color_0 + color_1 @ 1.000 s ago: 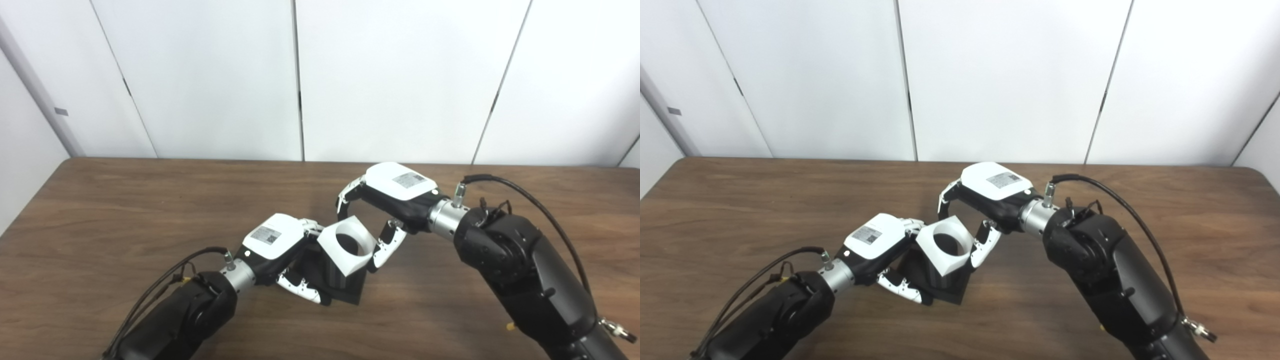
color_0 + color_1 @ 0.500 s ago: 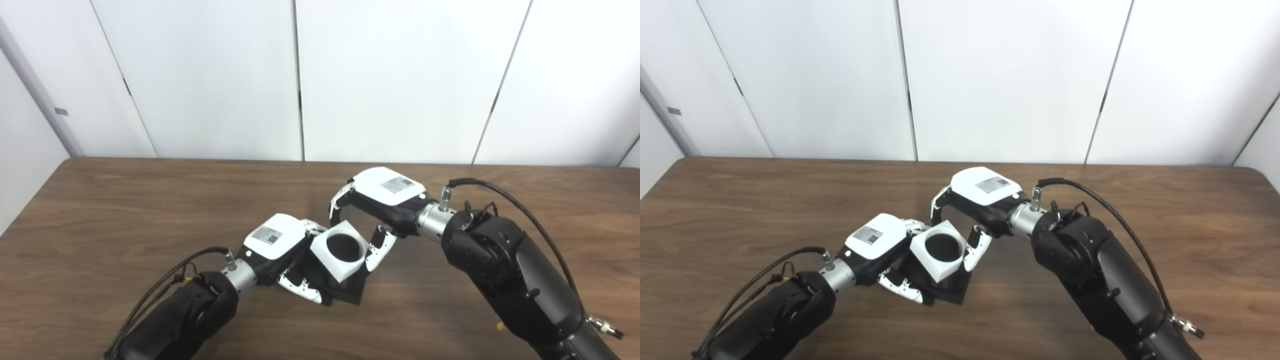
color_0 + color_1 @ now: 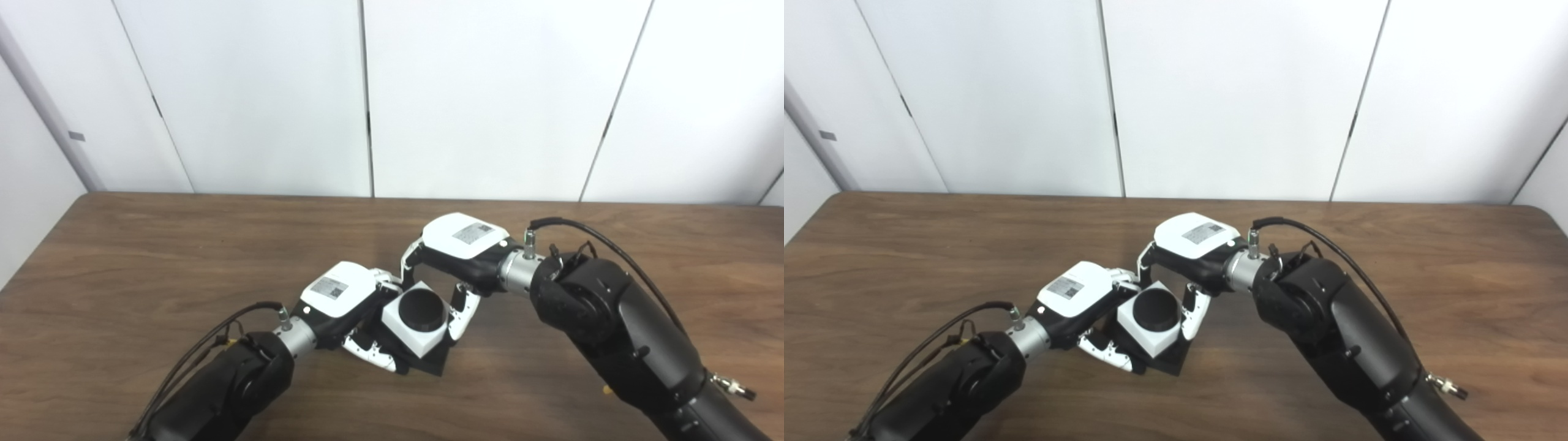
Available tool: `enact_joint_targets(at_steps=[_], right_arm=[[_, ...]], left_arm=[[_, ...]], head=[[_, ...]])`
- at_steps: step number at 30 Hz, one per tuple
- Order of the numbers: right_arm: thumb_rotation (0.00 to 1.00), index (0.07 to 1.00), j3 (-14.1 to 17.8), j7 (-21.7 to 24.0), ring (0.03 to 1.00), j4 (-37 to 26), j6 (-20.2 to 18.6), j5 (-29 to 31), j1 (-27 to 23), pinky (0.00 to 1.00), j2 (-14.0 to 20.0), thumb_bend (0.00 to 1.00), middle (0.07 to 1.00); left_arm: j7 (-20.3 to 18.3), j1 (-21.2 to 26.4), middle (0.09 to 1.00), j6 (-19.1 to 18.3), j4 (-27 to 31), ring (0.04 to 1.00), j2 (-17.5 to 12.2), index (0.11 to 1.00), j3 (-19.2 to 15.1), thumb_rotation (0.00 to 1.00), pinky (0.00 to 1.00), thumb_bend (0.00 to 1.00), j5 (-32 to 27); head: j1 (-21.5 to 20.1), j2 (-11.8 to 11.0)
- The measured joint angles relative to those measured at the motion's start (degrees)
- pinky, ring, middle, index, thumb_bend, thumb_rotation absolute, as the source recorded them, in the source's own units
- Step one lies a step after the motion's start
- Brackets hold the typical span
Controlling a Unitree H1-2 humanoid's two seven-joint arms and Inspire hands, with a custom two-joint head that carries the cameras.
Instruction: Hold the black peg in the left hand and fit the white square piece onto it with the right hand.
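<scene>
The black peg (image 3: 422, 309) is a round post on a black square base (image 3: 432, 364) that rests on the table. My left hand (image 3: 343, 300) is shut on the base from the left side. The white square piece (image 3: 411, 337) sits around the peg, low on it, with the peg's round top filling its hole. My right hand (image 3: 459, 245) is shut on the white piece from the back and right, fingers (image 3: 460, 309) along its side. Both also show in the right eye view: the peg (image 3: 1156, 309), the white piece (image 3: 1146, 335).
The brown wooden table (image 3: 122, 257) runs to a white panelled wall at the back. Its far edge (image 3: 245, 196) lies well behind the hands. A black cable (image 3: 588, 229) loops over my right wrist.
My right hand has moved down and left with the white piece, which has slid down over the peg; the peg's top now fills the hole. The left hand has held still.
</scene>
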State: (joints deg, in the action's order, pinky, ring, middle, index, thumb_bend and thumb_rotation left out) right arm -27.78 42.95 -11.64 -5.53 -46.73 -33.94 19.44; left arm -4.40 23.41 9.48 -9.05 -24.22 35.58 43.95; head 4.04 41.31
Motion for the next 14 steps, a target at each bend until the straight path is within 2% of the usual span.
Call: enact_joint_targets(at_steps=[3,14], right_arm=[[0.39,0.704,0.02,1.12,0.843,-0.01,-0.53,0.17,0.15,0.92,0.39,0.93,0.804],[0.36,0.760,0.74,1.37,0.853,-0.19,-0.53,1.22,0.18,0.94,0.55,0.93,0.833]], left_arm=[[0.00,0.01,0.801,0.02,0.00,0.834,0.01,0.492,-0.01,0.08,0.75,0.52,0.00],[0.01,0.07,0.801,0.02,-0.02,0.840,0.00,0.492,-0.04,0.08,0.76,0.52,0.17]], head=[[0.00,0.09],[-0.35,0.18]])
